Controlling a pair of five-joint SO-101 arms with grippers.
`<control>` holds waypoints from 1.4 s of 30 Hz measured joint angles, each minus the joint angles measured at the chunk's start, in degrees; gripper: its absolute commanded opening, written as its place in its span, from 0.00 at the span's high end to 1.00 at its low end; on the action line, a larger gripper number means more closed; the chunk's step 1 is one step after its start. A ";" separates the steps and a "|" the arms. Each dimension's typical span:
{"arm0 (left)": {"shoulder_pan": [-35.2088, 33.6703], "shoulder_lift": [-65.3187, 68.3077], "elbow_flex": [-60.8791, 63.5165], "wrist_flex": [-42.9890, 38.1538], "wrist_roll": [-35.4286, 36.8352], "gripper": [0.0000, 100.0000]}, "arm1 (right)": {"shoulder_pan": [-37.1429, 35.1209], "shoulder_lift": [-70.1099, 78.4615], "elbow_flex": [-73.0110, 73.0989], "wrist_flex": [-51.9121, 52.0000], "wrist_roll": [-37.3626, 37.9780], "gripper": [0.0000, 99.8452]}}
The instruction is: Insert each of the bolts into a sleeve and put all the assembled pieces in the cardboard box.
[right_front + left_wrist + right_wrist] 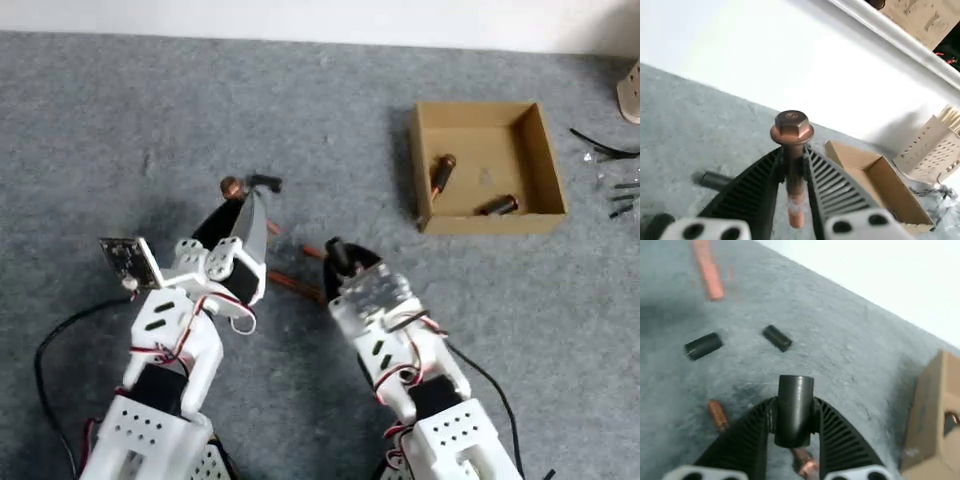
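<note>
The left claw (794, 152) is pinching a copper bolt (792, 131) by its thin part. The bolt's head sticks out past the claw tips. This arm is raised over the grey desk (120, 110) and points away from its base.

Just to the right, the right claw (794, 402) is pinching a black sleeve (795, 390). The sleeve's open end sticks out past the tips. The two claws are near each other but apart.

Two other sleeves (702, 346) (777, 337) and two loose bolts (717, 415) lie on the desk.

Far right is the cardboard box (490, 223). Two finished pieces (443, 173) (498, 206) lie inside it. So I think part of the job is done. The held bolt looks ready to go into the held sleeve, and the loose parts are left to do.
</note>
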 measured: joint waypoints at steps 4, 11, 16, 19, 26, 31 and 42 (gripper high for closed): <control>0.62 -0.09 5.10 -5.63 7.56 0.99 | -2.29 0.00 0.00 0.00 2.99 1.00; 6.86 -0.35 5.19 -7.38 9.05 0.99 | -2.73 0.00 0.00 -0.18 3.60 1.00; 8.53 -0.35 5.19 -7.47 9.05 0.99 | -2.73 0.00 0.00 -0.26 3.69 1.00; 8.35 -0.35 5.19 -7.38 9.05 0.99 | -2.73 0.00 0.00 -0.26 3.69 1.00; 8.53 -0.35 5.19 -5.98 9.05 0.99 | -2.73 0.00 0.00 -0.26 3.69 1.00; 8.44 -0.35 5.19 -5.10 9.05 0.99 | -2.73 0.00 0.00 -0.26 3.69 1.00; 6.51 -0.35 5.19 -2.29 9.05 0.99 | -2.73 0.00 0.00 -0.26 3.69 1.00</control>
